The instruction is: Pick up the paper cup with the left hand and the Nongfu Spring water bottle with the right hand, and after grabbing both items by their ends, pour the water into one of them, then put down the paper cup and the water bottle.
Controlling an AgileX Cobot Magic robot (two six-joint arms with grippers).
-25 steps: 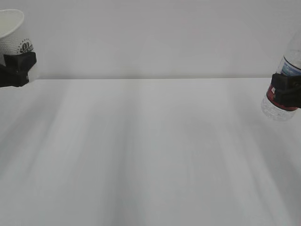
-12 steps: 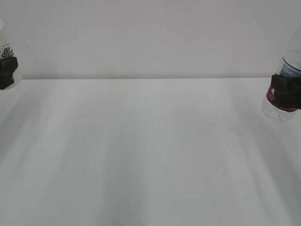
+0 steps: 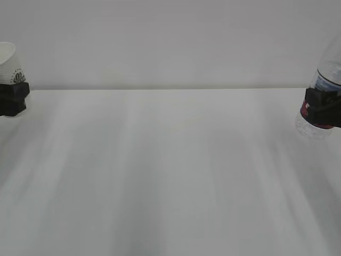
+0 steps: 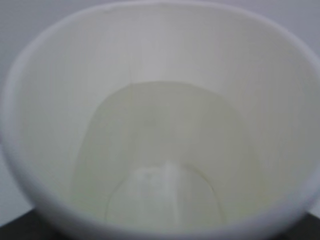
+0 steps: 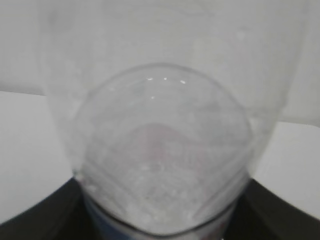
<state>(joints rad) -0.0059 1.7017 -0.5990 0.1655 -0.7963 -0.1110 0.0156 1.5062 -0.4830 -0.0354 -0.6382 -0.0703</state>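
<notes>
The left end effector (image 3: 11,100) sits at the far left edge of the exterior view, at about the height of the worktop's (image 3: 170,170) rear edge, with only its black block showing. It is clamped on the lower part of the paper cup (image 3: 9,63), which rises above it and leans slightly. The cup is white with a dotted texture and a dark logo just above the grip. The left wrist view looks straight into its mouth: a pale interior with water (image 4: 160,165) pooled against the lower wall and bottom.

The right end effector (image 3: 322,106) is at the far right edge, at a similar height, its black block closed around the labelled band of the Nongfu Spring water bottle (image 3: 325,80). The bottle is held clear of the worktop and tilts a little, its ribbed clear base hanging just below the grip and its upper body running out of frame at the top right. Red and blue label colours show beside the block. The right wrist view shows the bottle's clear wall with droplets, close up and blurred.
</notes>
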